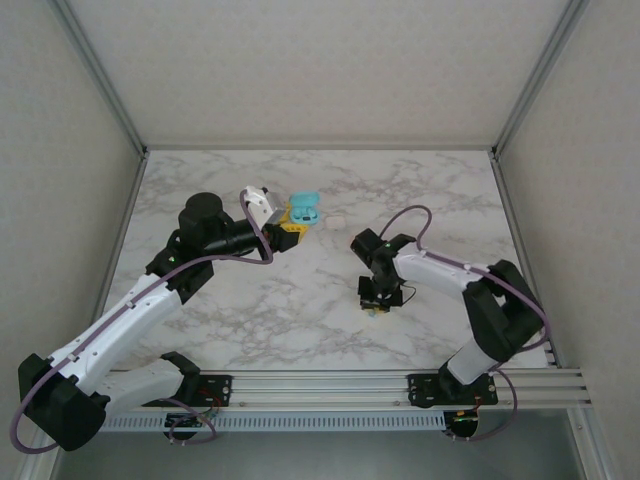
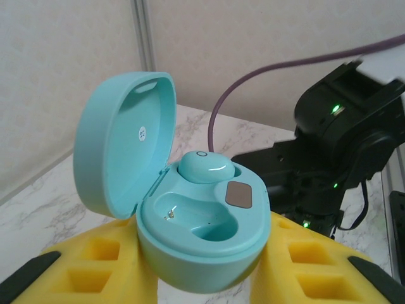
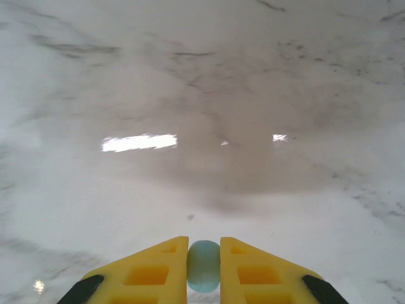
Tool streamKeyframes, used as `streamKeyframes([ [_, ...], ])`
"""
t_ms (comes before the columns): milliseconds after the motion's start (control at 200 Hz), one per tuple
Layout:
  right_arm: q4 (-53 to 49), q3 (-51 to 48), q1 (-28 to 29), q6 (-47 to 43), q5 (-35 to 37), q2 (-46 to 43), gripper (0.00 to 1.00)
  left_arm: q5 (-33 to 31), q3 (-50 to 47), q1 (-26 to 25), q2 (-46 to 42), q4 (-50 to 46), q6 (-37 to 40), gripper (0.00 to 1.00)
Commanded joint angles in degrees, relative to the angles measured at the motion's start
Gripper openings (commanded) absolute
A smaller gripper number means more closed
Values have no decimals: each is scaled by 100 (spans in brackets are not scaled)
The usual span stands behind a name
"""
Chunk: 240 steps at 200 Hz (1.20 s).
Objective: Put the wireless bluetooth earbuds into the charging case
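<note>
1. The left gripper (image 1: pixel 288 226) is squeezing the open teal case (image 2: pixel 190 269) at the far middle of the table (image 1: pixel 300 300).
2. Its lid (image 2: pixel 120 139) is standing up. The first earbud (image 2: pixel 202 168) is sitting inside, next to an empty slot (image 2: pixel 196 218).
3. The right gripper (image 3: pixel 204 244) is pinching the second earbud (image 3: pixel 204 269) close to the table, nearer and to the right. Its long side is running along the fingers.

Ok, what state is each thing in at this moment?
charging case: lid open, gripped at its sides
seated earbud: in one socket of the case
other socket: empty
held earbud: pinched between the right fingers
left gripper: shut on charging case
right gripper: shut on held earbud
</note>
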Motion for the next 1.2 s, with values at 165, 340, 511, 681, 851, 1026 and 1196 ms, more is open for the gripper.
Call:
streamKeyframes([
  [165,362,942,-74,264,-1086,-1619,16,10,-20,63,168,105,17,21],
  [340,1235,1748,-83,504,-1890,-2039,17,202,-183,56,309,537,-104,22],
  [511,2374,2258,-72,866,-2540,-1784,17,363,-231,4,417,893,-192,22],
  [681,2822,2536,-28,1014,-2693,-1448,18,396,-146,-16,485,855,-153,22],
  [851,2998,2598,-15,1084,-2678,-1305,18,399,-100,-34,503,830,-159,22],
  [1026,2964,2574,-6,1080,-2521,-1289,18,414,-70,-51,526,809,-163,22],
  [1196,2893,2538,28,1068,-2395,-1249,18,409,-30,-60,538,794,-176,22],
])
